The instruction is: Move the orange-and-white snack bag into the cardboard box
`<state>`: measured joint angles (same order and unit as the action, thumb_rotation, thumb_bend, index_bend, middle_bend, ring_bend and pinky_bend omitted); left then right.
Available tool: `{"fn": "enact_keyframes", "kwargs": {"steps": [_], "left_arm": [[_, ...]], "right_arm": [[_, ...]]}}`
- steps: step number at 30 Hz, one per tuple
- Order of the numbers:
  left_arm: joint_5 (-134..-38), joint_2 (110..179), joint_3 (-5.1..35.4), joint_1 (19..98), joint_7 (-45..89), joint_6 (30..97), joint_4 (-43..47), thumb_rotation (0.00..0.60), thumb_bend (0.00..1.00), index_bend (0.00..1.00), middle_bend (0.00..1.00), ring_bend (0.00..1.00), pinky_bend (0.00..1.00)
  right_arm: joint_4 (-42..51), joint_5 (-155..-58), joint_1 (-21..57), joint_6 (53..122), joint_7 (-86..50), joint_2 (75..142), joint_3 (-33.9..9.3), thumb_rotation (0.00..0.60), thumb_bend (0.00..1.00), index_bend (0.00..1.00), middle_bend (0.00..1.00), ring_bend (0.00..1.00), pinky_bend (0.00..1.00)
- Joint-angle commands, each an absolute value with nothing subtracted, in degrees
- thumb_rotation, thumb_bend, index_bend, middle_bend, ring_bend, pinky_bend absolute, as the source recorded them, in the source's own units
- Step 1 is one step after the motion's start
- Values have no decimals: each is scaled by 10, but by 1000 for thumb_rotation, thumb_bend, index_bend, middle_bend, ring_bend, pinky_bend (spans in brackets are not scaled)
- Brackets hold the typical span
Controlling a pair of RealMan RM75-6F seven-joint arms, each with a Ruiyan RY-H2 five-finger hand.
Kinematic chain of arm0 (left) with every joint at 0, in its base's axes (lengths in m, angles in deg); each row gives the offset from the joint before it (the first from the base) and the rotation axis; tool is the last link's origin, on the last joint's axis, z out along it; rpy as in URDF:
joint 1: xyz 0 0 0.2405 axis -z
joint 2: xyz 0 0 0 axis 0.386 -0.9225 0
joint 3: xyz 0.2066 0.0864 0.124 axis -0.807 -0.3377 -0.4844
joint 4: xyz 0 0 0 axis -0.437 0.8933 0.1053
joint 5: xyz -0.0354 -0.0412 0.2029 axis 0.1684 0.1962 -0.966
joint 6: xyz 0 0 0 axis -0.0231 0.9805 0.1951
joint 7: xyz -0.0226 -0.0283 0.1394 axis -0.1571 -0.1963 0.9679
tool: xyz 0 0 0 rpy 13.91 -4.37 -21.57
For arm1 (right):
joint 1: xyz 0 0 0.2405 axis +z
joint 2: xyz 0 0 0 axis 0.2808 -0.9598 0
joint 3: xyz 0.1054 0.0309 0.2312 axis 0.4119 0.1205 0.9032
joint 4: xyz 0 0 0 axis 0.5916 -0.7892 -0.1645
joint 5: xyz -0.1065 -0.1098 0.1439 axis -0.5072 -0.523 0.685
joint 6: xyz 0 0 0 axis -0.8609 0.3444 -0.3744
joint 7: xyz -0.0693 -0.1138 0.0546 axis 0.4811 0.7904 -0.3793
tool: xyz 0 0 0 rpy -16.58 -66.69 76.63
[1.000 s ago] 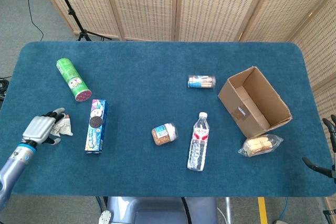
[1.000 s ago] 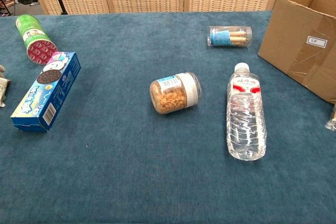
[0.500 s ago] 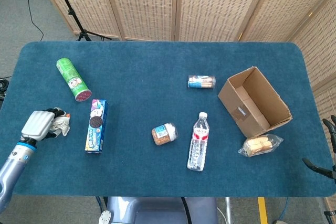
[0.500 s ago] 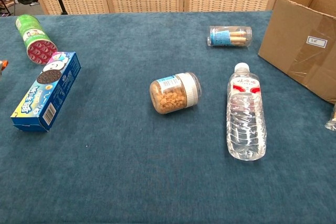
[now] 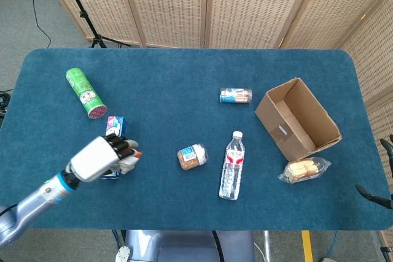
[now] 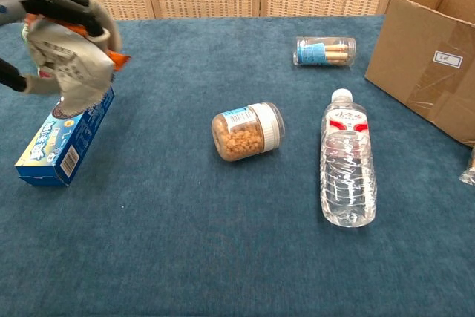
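Since a second ago the left hand (image 5: 101,159) has lifted from the desk's (image 5: 184,72) left edge and swung inward; it now hangs above the blue cookie box (image 6: 63,135), its fingers (image 6: 70,1) clenched around the orange-and-white snack bag (image 6: 70,64). Well apart on the right sits the cardboard box (image 5: 298,119), tipped with its opening upward. Between them lie a jar (image 5: 192,156) and a water bottle (image 5: 232,165). A low carry could knock these; the limp bag may slip from a loose hold. Only the right hand's fingertips (image 5: 376,197) show, so I cannot tell their state.
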<state>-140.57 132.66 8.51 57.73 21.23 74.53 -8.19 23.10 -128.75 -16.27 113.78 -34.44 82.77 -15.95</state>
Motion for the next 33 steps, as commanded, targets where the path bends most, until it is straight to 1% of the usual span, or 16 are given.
{"fn": "enact_keyframes", "kwargs": {"steps": [1, 5, 11, 13, 14, 16, 18, 19, 22, 23, 24, 26, 27, 28, 33], "left_arm": [[-1464, 1372, 90, 644, 281, 687, -89, 600, 326, 641, 431, 419, 536], [-1489, 1401, 90, 686, 316, 643, -67, 600, 308, 641, 431, 416, 536], [-1495, 1460, 92, 736, 336, 592, -45, 600, 283, 640, 431, 416, 536], [-1494, 1478, 92, 749, 343, 576, -34, 600, 256, 640, 431, 415, 536], [-1490, 1489, 92, 756, 347, 567, -25, 600, 227, 640, 431, 415, 536], [-1482, 1505, 94, 763, 353, 555, -13, 600, 133, 635, 413, 412, 535], [-1472, 1518, 96, 767, 357, 550, -5, 600, 21, 574, 325, 375, 535], [-1468, 1525, 97, 769, 361, 550, -1, 600, 5, 540, 287, 353, 535], [-1438, 1550, 100, 765, 362, 549, 2, 600, 0, 376, 131, 235, 535], [-1427, 1551, 100, 763, 366, 545, -3, 600, 0, 275, 66, 153, 517], [-1416, 1548, 100, 760, 366, 542, -13, 600, 0, 159, 17, 73, 479], [-1396, 1535, 103, 753, 367, 550, -42, 600, 0, 29, 0, 2, 393], [-1391, 1529, 103, 750, 367, 553, -54, 600, 0, 2, 0, 0, 360], [-1383, 1521, 104, 747, 365, 558, -66, 600, 0, 0, 0, 0, 346], [-1351, 1450, 106, 702, 356, 630, -139, 600, 0, 0, 0, 0, 283]], "right_arm": [[230, -1284, -162, 1136, -345, 827, -158, 600, 0, 0, 0, 0, 0], [230, -1280, -161, 1133, -347, 827, -157, 600, 0, 0, 0, 0, 0], [229, -1274, -160, 1128, -348, 826, -154, 600, 0, 0, 0, 0, 0], [228, -1272, -159, 1126, -349, 826, -153, 600, 0, 0, 0, 0, 0], [228, -1271, -159, 1125, -350, 826, -154, 600, 0, 0, 0, 0, 0], [227, -1271, -158, 1122, -351, 826, -154, 600, 0, 0, 0, 0, 0], [225, -1270, -157, 1120, -352, 826, -153, 600, 0, 0, 0, 0, 0], [225, -1269, -157, 1119, -353, 825, -153, 600, 0, 0, 0, 0, 0], [224, -1267, -156, 1115, -355, 824, -153, 600, 0, 0, 0, 0, 0], [225, -1268, -156, 1115, -356, 824, -153, 600, 0, 0, 0, 0, 0], [225, -1268, -156, 1115, -356, 823, -153, 600, 0, 0, 0, 0, 0], [225, -1268, -157, 1115, -356, 823, -154, 600, 0, 0, 0, 0, 0], [225, -1268, -157, 1114, -356, 823, -154, 600, 0, 0, 0, 0, 0], [225, -1268, -156, 1114, -355, 823, -154, 600, 0, 0, 0, 0, 0], [227, -1273, -157, 1116, -349, 824, -156, 600, 0, 0, 0, 0, 0]]}}
